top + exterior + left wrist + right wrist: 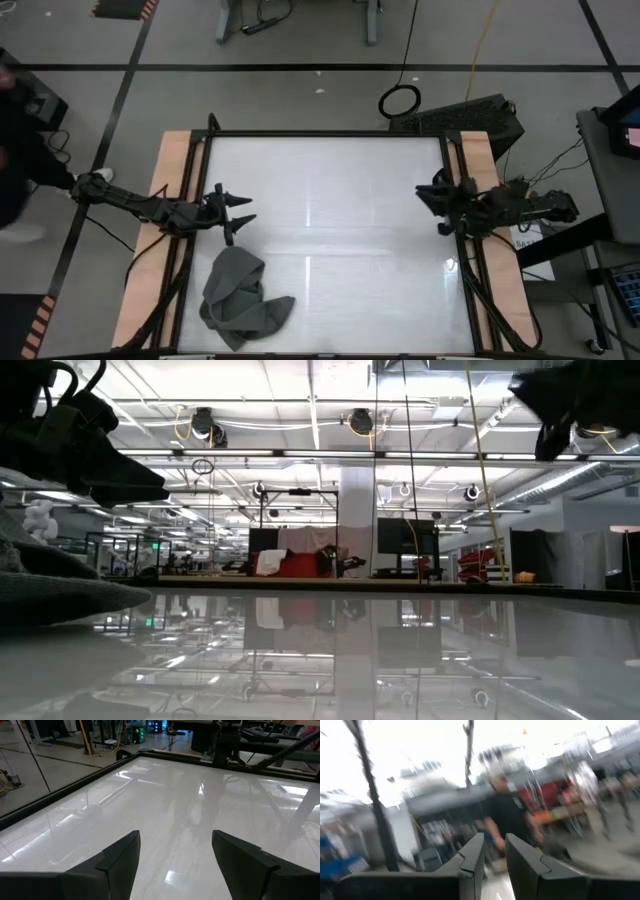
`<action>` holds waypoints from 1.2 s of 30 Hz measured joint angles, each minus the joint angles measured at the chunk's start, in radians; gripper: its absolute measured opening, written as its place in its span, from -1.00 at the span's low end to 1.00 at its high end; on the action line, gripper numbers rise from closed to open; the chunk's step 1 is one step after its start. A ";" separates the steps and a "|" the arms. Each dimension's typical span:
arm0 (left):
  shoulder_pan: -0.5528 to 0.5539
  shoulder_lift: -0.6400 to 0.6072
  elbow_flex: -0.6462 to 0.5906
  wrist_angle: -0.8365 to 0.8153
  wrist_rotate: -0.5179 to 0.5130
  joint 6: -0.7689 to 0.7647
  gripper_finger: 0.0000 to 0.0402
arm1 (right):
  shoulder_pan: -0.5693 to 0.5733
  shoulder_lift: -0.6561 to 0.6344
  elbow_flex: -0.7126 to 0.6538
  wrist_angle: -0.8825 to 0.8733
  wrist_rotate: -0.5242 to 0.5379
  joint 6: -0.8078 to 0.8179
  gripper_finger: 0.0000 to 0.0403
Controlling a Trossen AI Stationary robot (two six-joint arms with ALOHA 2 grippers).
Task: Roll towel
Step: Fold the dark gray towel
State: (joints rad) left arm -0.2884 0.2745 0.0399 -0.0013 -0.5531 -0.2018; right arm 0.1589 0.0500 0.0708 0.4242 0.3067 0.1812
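Observation:
The dark charcoal-grey towel (240, 298) lies crumpled in a heap on the white table near its near-left corner. It also shows at the left of the low view (60, 595). My left gripper (246, 212) is open and empty above the table, just beyond the towel's far side, and points toward the table's right edge; its wrist view (175, 855) shows only bare table between the fingers. My right gripper (428, 200) hovers at the table's right edge, tipped up toward the room. Its fingers stand a narrow gap apart (495, 850) and hold nothing.
The table has a dark frame (325, 134) and wooden side rails (170, 200). A person (510, 815) stands in the room beyond the table, seen in the right wrist view. Bare tabletop (330, 230) lies between the two grippers.

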 joint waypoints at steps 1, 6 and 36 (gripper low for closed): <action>0.000 0.000 0.000 0.000 0.000 0.000 0.26 | 0.000 0.003 0.000 0.055 -0.019 -0.018 -0.65; 0.000 0.000 0.000 0.000 0.000 0.000 0.26 | 0.000 0.043 0.041 0.172 -0.049 -0.103 -0.64; 0.000 0.000 0.000 0.000 0.000 0.000 0.26 | 0.009 1.064 0.838 -0.447 -0.301 -0.306 0.09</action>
State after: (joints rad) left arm -0.2884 0.2745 0.0399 -0.0015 -0.5529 -0.2020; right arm 0.1682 1.1142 0.9085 -0.0231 0.0052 -0.1250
